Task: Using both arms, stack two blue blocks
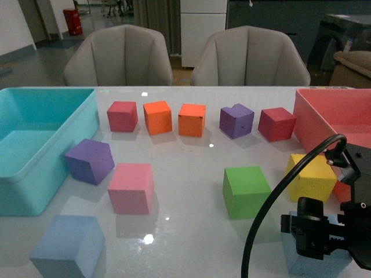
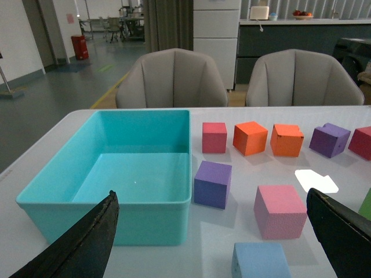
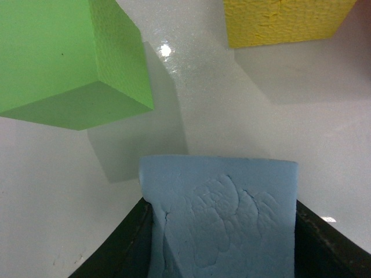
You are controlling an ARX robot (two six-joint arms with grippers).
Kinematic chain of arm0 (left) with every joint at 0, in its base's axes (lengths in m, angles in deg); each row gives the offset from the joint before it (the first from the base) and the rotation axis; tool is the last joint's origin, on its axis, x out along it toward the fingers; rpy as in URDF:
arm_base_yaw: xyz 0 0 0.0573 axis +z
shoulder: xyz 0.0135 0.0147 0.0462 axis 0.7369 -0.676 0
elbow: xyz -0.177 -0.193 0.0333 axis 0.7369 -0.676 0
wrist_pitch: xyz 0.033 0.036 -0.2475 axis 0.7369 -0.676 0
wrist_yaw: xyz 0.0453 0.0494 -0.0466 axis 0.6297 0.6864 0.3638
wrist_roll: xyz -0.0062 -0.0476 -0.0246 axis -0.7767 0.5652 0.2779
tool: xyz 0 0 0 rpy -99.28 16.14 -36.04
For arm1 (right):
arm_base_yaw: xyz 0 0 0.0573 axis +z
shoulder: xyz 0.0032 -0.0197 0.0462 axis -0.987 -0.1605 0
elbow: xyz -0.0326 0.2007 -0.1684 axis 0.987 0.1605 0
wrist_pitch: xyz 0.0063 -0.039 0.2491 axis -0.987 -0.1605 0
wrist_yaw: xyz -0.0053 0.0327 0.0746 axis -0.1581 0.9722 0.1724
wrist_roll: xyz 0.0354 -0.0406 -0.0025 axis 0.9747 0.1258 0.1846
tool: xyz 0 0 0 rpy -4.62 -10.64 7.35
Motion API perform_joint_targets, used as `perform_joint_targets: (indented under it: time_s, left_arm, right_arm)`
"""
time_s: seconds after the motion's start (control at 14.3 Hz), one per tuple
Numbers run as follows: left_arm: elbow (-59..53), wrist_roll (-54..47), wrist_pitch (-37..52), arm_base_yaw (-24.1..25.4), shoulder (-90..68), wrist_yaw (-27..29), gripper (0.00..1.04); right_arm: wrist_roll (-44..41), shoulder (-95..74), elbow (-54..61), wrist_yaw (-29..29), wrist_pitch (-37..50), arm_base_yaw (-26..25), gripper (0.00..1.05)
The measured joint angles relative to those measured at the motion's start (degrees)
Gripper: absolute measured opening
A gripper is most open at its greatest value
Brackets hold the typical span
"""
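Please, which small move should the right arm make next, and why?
Probably close the right end effector firmly. The blue block sits between its fingers with no gap showing, but whether they squeeze it is unclear. A firm grip would make lifting safer.

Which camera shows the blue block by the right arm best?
The right wrist view: the blue block shows close up, between the fingers of the right end effector. In the front view the end effector hides most of it. The left wrist view shows only the other blue block.

Rough foam blue block [image 3: 223, 223], glossy table [image 1: 191, 156]
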Motion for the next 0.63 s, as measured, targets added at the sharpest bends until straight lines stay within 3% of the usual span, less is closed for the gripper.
perform_joint_targets:
  time_s: [0.28,0.49,0.63]
  left_arm:
    - [0.0,0.0,0.0,0.0,0.0,0.0,0.98]
    - [0.0,0.0,0.0,0.0,0.0,0.0,0.98]
    - [0.0,0.0,0.0,0.0,0.0,0.0,0.98]
  right_arm:
    - [-0.4,8.8,2.0,0.0,-3.6,-1.0,0.37]
    - [-3.1,13.1,-0.9,-1.5,-5.5,-2.1,0.35]
    - [-5.3,11.3,-8.5,-2.1,-6.5,-2.6,0.34]
